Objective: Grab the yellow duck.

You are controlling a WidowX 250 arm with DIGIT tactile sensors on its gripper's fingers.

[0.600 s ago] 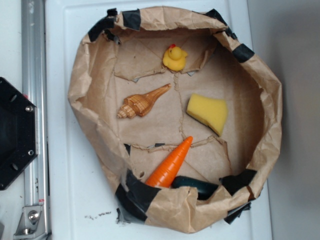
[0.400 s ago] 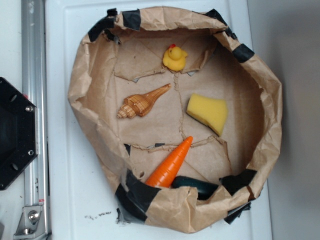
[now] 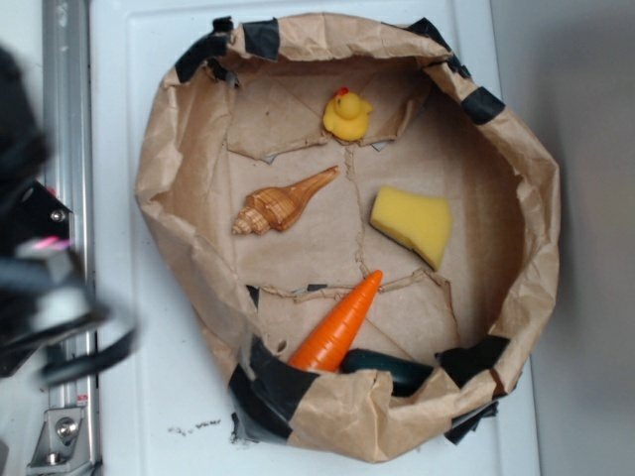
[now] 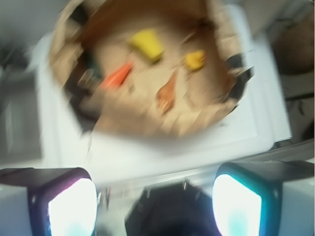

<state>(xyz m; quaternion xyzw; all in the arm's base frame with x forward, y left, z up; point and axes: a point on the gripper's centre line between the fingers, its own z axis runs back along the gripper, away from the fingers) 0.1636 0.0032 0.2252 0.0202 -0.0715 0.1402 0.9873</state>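
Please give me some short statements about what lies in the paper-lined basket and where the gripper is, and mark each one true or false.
1. The yellow duck lies near the far rim of the basket, apart from the other things. True.
2. The gripper is shut on the duck. False: its fingers stand wide apart, and in the wrist view the basket is still well ahead of them.
3. The seashell lies left of the yellow sponge in the exterior view. True.
4. The orange carrot rests on top of the sponge. False: it lies apart from it, its thick end near the basket's taped near wall.
5. The arm shows only as a blur at the left edge of the exterior view, outside the basket. True.
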